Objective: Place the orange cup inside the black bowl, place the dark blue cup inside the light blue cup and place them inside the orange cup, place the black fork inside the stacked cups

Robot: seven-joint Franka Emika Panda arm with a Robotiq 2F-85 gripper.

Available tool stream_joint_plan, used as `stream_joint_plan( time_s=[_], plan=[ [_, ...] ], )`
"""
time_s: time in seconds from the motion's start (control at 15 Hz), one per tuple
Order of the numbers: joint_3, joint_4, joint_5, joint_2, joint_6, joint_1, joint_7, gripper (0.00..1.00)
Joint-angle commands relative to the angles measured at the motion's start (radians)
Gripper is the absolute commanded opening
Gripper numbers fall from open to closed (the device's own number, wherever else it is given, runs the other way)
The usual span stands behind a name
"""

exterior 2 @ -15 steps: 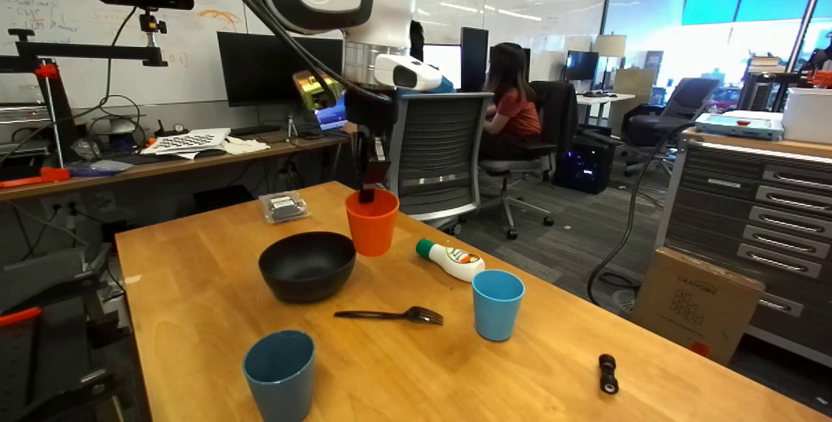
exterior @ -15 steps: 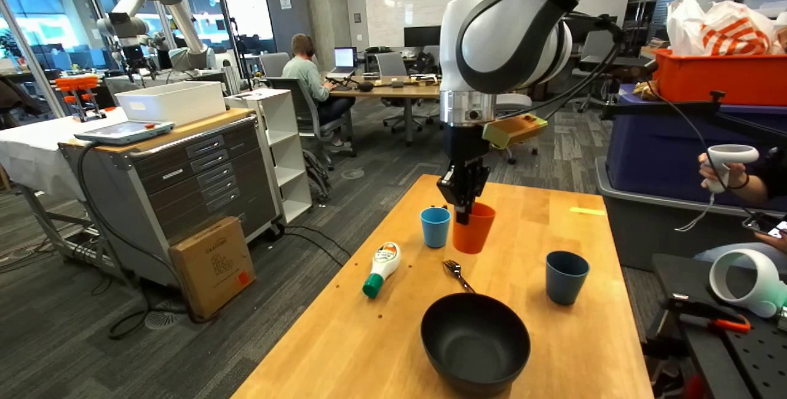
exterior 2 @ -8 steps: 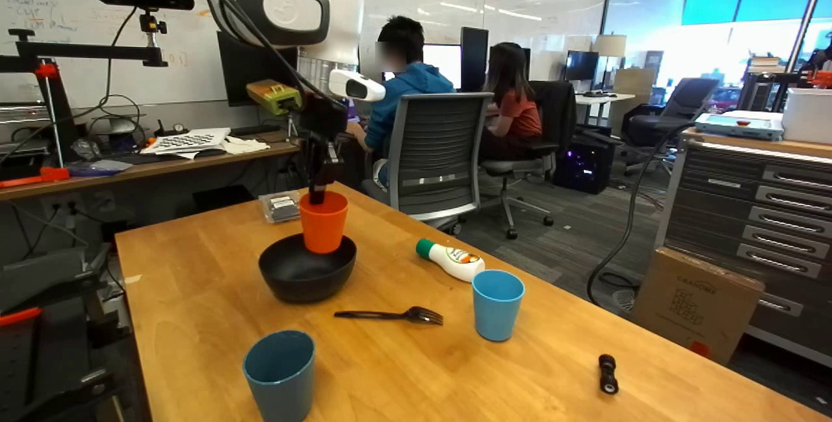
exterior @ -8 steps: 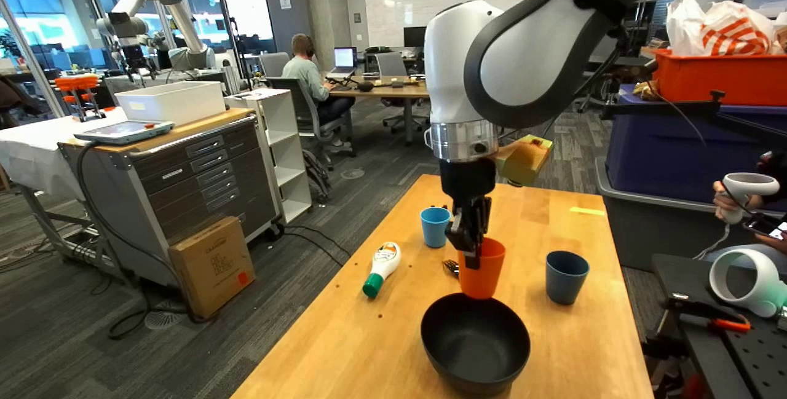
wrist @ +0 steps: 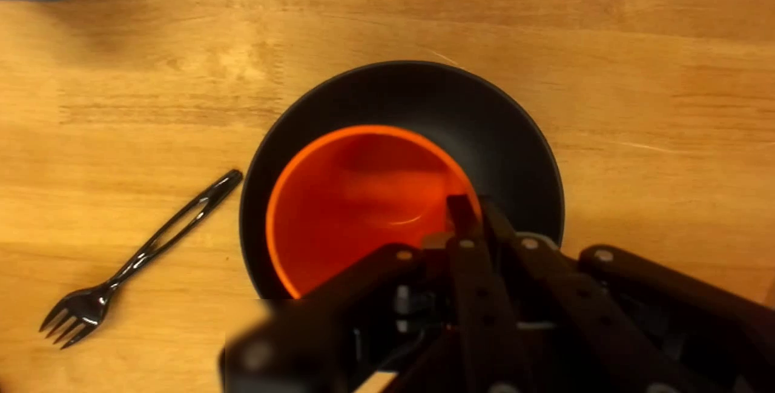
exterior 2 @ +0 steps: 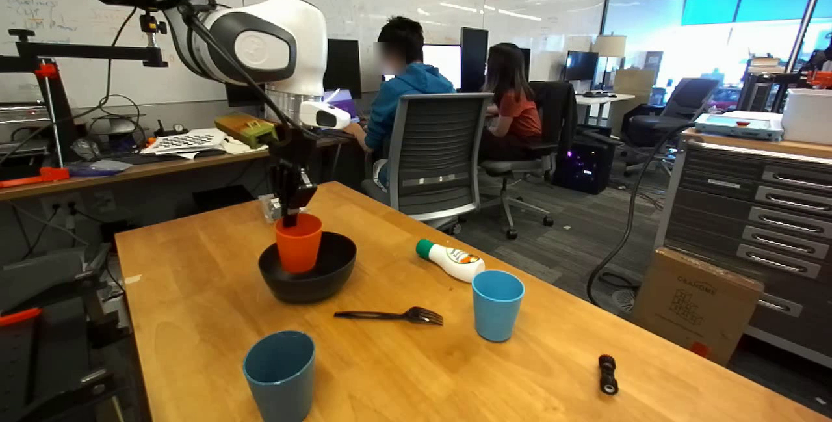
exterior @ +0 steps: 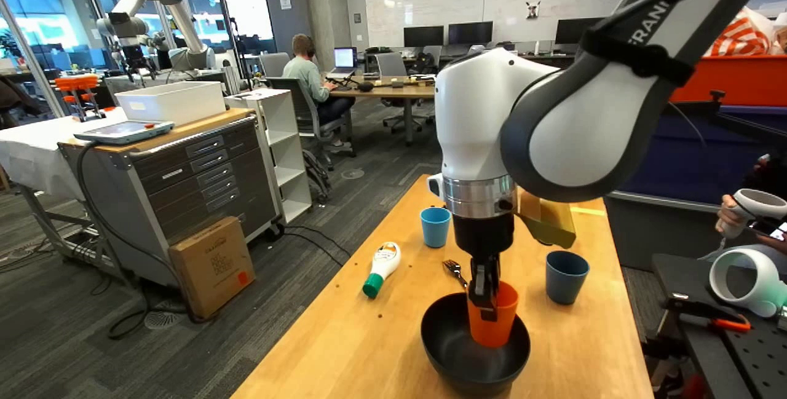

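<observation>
Sinking lower than a moment before, the orange cup (exterior 2: pixel 299 253) is being held inside the black bowl (exterior 2: pixel 338 281), and the gripper (wrist: pixel 476 202) is pinching the cup's wall. The black fork (wrist: pixel 129 267), dark blue cup (exterior 2: pixel 283 380) and light blue cup (exterior 2: pixel 497 310) are resting on the table (exterior 2: pixel 195 259).

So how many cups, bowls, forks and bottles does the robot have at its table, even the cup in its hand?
Cups: 3 (orange cup, light blue cup, dark blue cup)
Bowls: 1 (black bowl)
Forks: 1 (black fork)
Bottles: 1 (white bottle)
Total: 6
</observation>
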Motion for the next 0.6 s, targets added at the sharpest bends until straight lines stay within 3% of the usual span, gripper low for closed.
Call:
stream_joint_plan(
  time_s=[0.0, 0.33, 0.4, 0.53],
  plan=[
    [-0.01, -0.035, -0.078, 0.013, 0.11, 0.017, -0.003, 0.01],
    [-0.009, -0.037, -0.106, 0.056, 0.183, 0.013, -0.005, 0.02],
    [-0.009, -0.036, -0.105, 0.061, 0.188, 0.012, -0.004, 0.3],
    [-0.006, -0.034, -0.1, 0.066, 0.193, 0.01, -0.006, 0.38]
  ],
)
